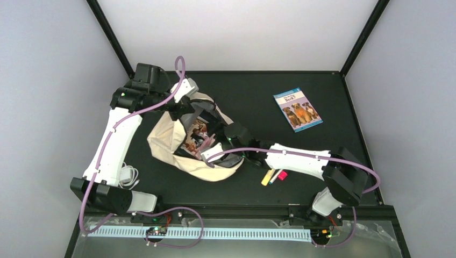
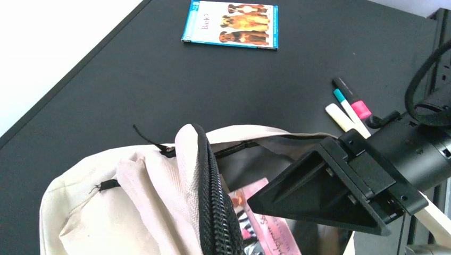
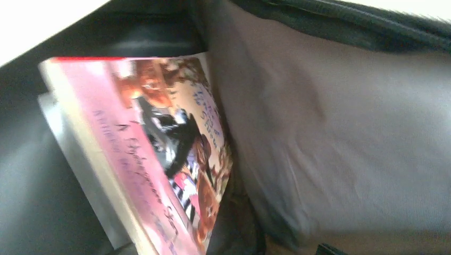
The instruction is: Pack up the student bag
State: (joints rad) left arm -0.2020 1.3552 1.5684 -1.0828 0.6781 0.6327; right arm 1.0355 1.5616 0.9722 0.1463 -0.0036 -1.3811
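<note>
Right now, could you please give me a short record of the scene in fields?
student bag: open on the table, rim lifted
left gripper: shut on the bag's rim
right gripper: reaching into the bag, jaws unclear
pink book: inside the bag
dog book: on the table, apart from the bag
markers: on the table, near the bag

Built as two arms of glossy white moulded link shells, rounded and tapering, joined by bulky matte black motor housings. Trailing along each, a lilac rubbery cable, fastened to the shells at intervals by thin dark ties. Short white cylinders at the shoulders, beside black mounting brackets and small circuit boards dotted with colour. Ends on one side in a black, angular, wedge-shaped right gripper, with stepped black blocks and small round screws behind it.
</note>
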